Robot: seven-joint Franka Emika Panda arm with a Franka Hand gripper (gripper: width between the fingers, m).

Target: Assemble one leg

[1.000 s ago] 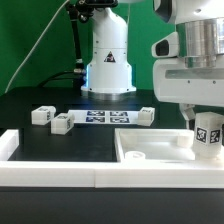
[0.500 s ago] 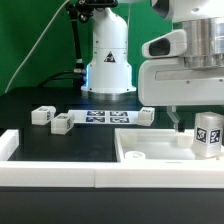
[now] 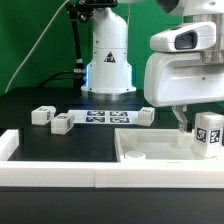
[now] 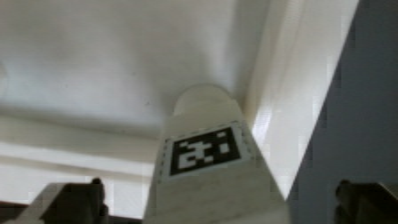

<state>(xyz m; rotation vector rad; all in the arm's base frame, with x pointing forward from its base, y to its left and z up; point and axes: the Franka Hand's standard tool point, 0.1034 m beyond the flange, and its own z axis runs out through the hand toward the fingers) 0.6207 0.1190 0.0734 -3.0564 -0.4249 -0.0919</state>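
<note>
Upright on the white tabletop panel [image 3: 150, 152], the leg [image 3: 208, 135] stands at about 4 o'clock in the exterior view, a tag sticker facing the camera. The wrist view shows the arm's fingers [image 4: 75, 203] spread wide, one on each side of the leg and clear of its faces. On the dark counter [image 3: 90, 140], a spare leg [image 3: 42, 116] and its neighbour [image 3: 61, 124] lie at 9 o'clock of the marker board [image 3: 105, 118], with a third post [image 3: 146, 117] at its 3 o'clock.
</note>
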